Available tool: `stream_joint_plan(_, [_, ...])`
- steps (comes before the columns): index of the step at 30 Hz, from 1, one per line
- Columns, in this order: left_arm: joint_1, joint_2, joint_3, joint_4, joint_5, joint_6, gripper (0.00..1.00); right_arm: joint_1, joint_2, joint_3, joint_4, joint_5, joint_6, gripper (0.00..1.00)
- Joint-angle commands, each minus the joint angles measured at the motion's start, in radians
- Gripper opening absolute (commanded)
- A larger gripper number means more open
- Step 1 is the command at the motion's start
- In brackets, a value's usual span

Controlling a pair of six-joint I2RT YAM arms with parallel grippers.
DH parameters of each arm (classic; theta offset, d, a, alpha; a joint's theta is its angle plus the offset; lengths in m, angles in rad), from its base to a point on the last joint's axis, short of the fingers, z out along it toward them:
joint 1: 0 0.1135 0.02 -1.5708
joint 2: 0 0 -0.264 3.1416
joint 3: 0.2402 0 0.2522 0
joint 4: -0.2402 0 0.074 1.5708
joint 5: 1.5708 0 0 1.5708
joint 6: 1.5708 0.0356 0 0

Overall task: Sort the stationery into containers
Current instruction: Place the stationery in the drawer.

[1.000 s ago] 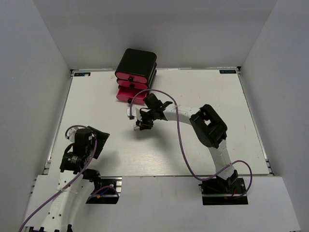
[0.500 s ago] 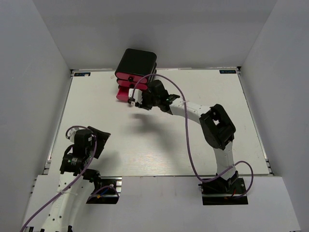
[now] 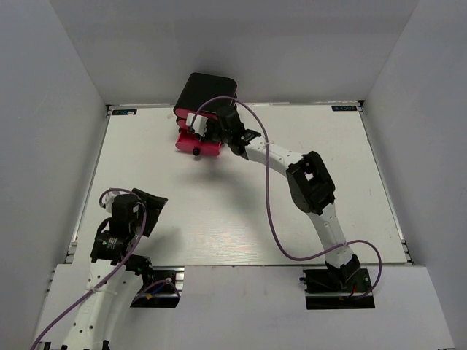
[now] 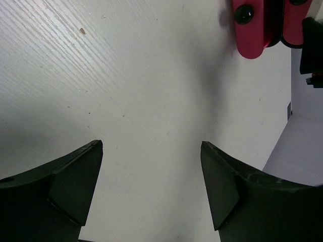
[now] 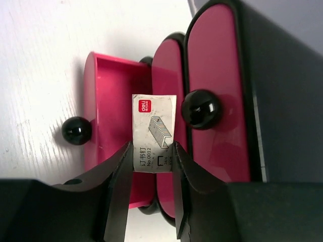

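My right gripper (image 5: 151, 150) is shut on a small white rectangular box (image 5: 154, 132) printed with a staples drawing. It holds the box above the pulled-out bottom pink-red drawer (image 5: 108, 126), beside the shut middle drawer (image 5: 166, 70) and top drawer (image 5: 217, 65) of the black box (image 5: 287, 75). In the top view the right gripper (image 3: 198, 125) hovers at the drawers' front (image 3: 197, 146). My left gripper (image 4: 151, 146) is open and empty over bare table, near the front left (image 3: 151, 208). No markers or pen are in view.
The black drawer box (image 3: 209, 91) stands at the table's back edge against the wall. The open drawer's black knob (image 3: 195, 152) sticks out toward the front. The drawers also show far off in the left wrist view (image 4: 250, 35). Grey walls enclose the table.
My right arm has swung from the middle of the table back to the drawers, carrying the white box, and now holds it over the open bottom drawer. The left arm has stayed still.
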Motion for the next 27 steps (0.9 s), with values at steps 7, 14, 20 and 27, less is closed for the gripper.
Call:
stream_joint_plan(7, [0.003,0.005,-0.013,0.032,0.021,0.01,0.88,-0.011,-0.061,-0.094,0.071,-0.002,-0.015,0.0])
stream_joint_plan(14, [0.003,0.024,-0.013,0.052,0.03,0.01,0.88,-0.011,-0.069,-0.147,0.059,0.006,-0.034,0.0])
stream_joint_plan(20, [0.003,0.024,-0.013,0.052,0.03,0.01,0.88,-0.011,-0.052,-0.131,0.058,0.036,-0.041,0.0])
stream_joint_plan(27, [0.003,0.024,-0.013,0.043,0.03,0.01,0.88,-0.009,-0.044,-0.122,0.042,0.052,-0.046,0.18])
